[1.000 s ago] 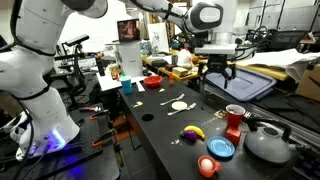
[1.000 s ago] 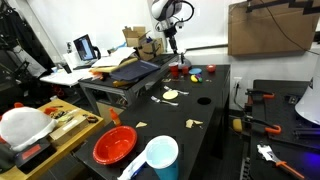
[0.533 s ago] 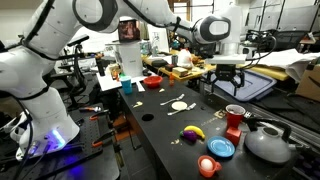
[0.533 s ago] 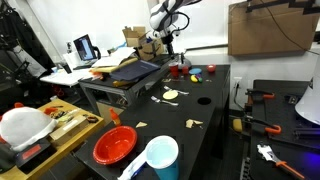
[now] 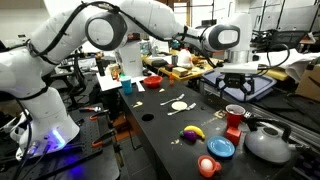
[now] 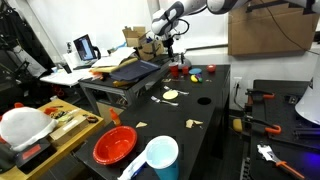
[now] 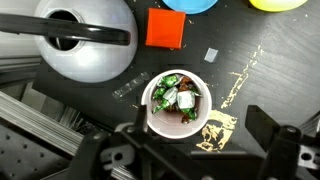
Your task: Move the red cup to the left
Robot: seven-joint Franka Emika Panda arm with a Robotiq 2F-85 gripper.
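Note:
The red cup (image 5: 234, 117) stands upright on the black table (image 5: 165, 125) near its right end, beside a grey kettle. In the wrist view it shows from above as a white rim (image 7: 178, 103) with green-wrapped sweets inside. It also shows far off in an exterior view (image 6: 178, 70). My gripper (image 5: 239, 90) hangs just above the cup, open and empty. In the wrist view its two fingers (image 7: 200, 140) spread wide below the cup, with the cup's rim near the left finger.
A grey kettle (image 5: 268, 143) (image 7: 85, 40) and a small red block (image 5: 233, 133) (image 7: 165, 28) stand close to the cup. A blue plate (image 5: 221, 148), a banana (image 5: 193, 132) and a red bowl (image 5: 152, 82) also lie on the table.
The arm has moved a little sideways and down toward the red cup, and the gripper now hangs over it. The cup has not moved.

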